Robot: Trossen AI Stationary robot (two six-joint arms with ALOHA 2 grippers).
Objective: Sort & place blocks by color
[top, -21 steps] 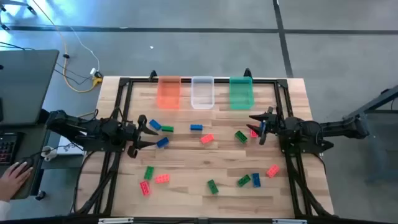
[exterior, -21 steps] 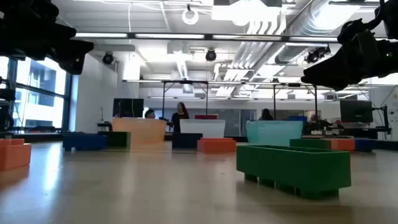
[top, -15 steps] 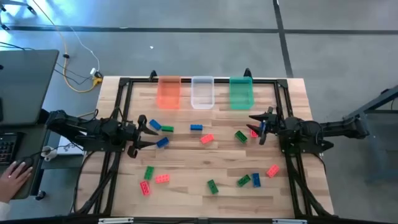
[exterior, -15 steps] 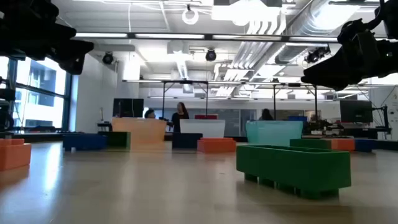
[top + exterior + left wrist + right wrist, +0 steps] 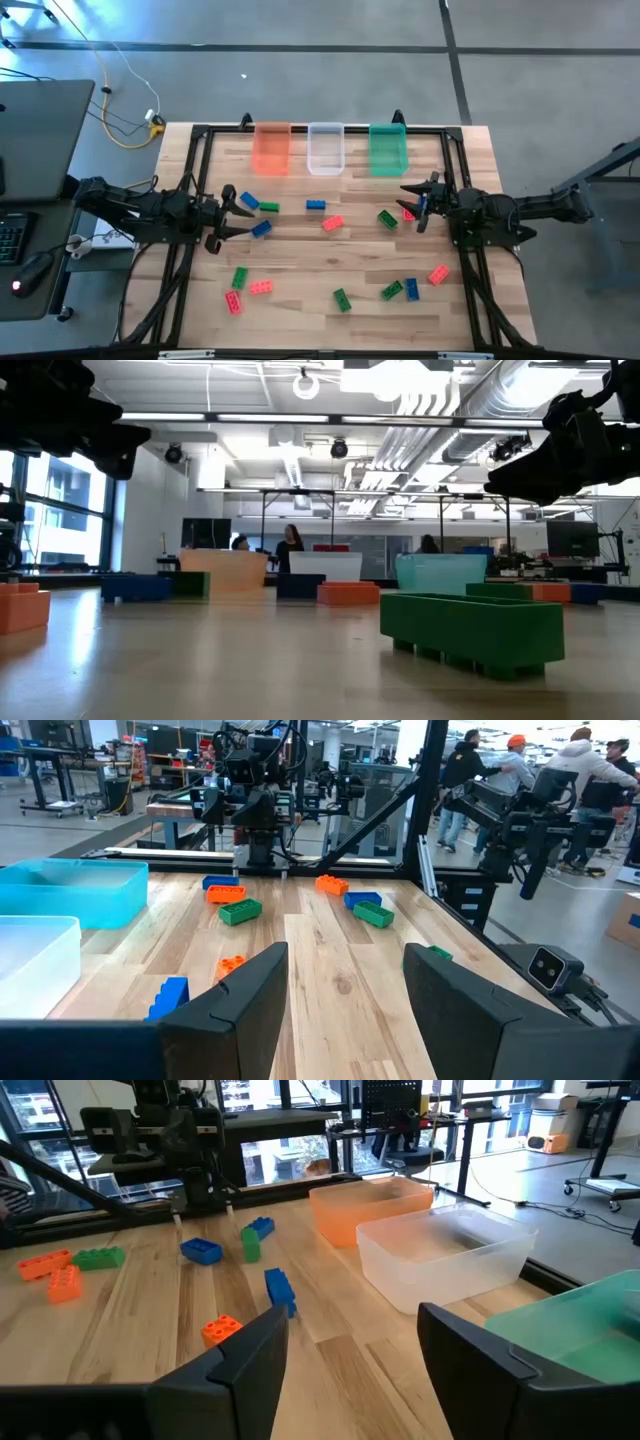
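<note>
Several small studded blocks in blue, red and green lie scattered flat on the wooden table. My left gripper hovers open at the table's left side. A blue block and another blue one lie just off its fingertips, and a green one sits beyond them. My right gripper hovers open at the right side, with a red block under its fingers and a green block beside them. Neither wrist view shows anything between the fingers.
Three bins stand in a row at the far edge: orange, clear and green. A black frame borders the table. More blocks lie toward the near edge, such as a green one and a red one.
Both arms have kept still and no block has moved. A person's hand at the desk left of the table has drawn out of view.
</note>
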